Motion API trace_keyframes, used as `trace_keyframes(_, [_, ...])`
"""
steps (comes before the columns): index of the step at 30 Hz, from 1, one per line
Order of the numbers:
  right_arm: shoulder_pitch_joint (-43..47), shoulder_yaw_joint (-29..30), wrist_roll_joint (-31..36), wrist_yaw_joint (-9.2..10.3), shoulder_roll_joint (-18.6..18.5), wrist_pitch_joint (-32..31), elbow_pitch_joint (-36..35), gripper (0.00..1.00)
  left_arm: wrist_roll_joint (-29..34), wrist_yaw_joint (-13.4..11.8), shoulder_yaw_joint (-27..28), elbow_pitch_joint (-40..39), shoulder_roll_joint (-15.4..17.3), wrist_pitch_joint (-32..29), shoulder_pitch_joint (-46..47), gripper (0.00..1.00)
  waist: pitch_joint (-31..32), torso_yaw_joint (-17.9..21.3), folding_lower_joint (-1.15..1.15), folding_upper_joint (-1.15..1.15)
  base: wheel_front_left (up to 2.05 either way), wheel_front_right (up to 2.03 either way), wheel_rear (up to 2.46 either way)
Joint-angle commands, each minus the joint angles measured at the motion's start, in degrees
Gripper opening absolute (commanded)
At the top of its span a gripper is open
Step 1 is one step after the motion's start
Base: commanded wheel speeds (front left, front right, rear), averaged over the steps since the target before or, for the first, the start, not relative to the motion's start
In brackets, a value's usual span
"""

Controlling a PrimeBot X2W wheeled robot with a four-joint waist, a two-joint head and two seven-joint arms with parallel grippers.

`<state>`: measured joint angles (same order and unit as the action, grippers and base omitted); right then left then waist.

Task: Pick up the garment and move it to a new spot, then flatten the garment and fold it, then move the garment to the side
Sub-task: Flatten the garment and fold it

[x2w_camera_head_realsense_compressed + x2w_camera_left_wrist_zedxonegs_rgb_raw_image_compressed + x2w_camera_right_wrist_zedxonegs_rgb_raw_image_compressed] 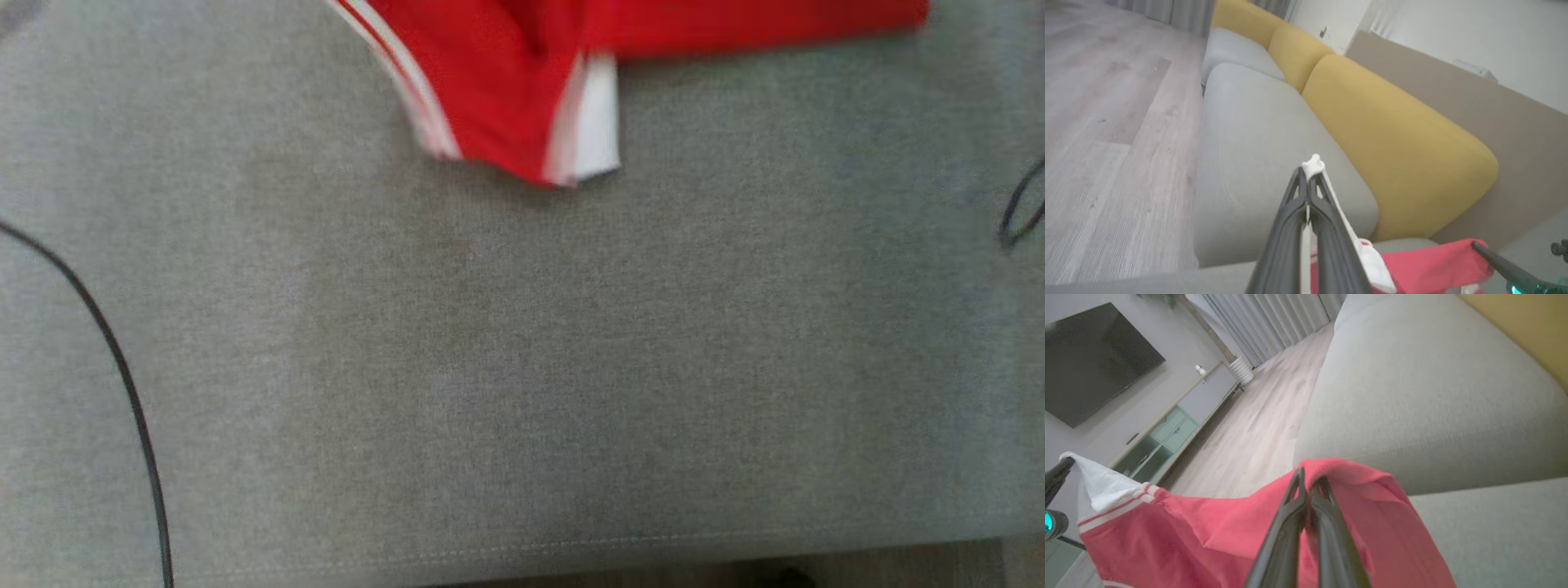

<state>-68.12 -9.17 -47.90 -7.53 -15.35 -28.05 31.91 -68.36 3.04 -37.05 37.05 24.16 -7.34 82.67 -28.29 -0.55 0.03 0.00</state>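
A red fabric garment with white stripes and a white panel [506, 90] is seen hanging in from the top edge of the head view, above a grey woven sofa seat [522, 367]. Its lowest point is shown over the seat's far half. Whether it touches the fabric cannot be told, as that view is blurred.

The left gripper [1308, 173] is closed on the garment's white edge, and a small white tuft is pinched out past the fingertips. The right gripper [1310, 479] is closed on a red fold, which is draped over its tips. The cloth is stretched between the two grippers and sags below them.

A thin dark cable [122, 367] is laid in a curve across the seat's left part, well apart from the garment. A second dark loop [1020, 208] is seen at the right edge.

Rounded yellow back cushions [1392, 134] are set along the seat's far side, backed by a flat beige panel [1453, 94]. Pale wooden flooring [1106, 122] is seen beside the sofa. Further off, a dark wall-mounted screen [1094, 359], a low pale cabinet [1167, 433] and grey curtains [1278, 318] can be made out.
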Motion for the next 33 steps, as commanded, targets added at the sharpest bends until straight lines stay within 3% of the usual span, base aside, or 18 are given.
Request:
trace_keyframes(1, [-4.60, -0.60, -0.26, 0.04, -0.17, 1.24, -0.63, 0.00, 0.56, 0.28, 3.29, 0.60, 1.48, 1.65, 6.17, 0.00, -2.16, -0.01, -0.03, 0.00, 0.00, 0.00, 0.00])
trace_keyframes(10, [-23.74, -2.68, 0.26, 0.04, -2.20, 7.91, 8.60, 0.00, 2.40, 2.87, 4.85, 11.79, -3.15, 6.85, 23.22, 0.00, -3.47, -0.76, -0.03, 0.00, 0.00, 0.00, 0.00])
trace_keyframes(16, [-28.61, -4.83, -0.96, 0.04, -4.07, 9.81, 13.53, 0.00, 2.43, 4.18, 3.49, 15.80, -4.78, 6.74, 26.92, 0.00, -2.51, -1.94, -0.03, 0.00, 0.00, 0.00, 0.00])
trace_keyframes(23, [-22.01, -9.57, -5.25, 0.04, -5.21, 6.50, 15.96, 0.00, 0.72, 4.42, -1.10, 13.01, -4.02, 2.32, 20.88, 0.00, 0.63, -2.88, -0.03, 0.00, 0.00, 0.00, 0.00])
trace_keyframes(33, [2.07, -18.39, -17.02, 0.04, -10.24, -8.09, 13.22, 0.00, -6.52, 4.44, -10.46, 2.52, 4.90, -13.49, -1.51, 0.00, 13.26, -3.22, -0.03, 0.00, 0.00, 0.00, 0.00])
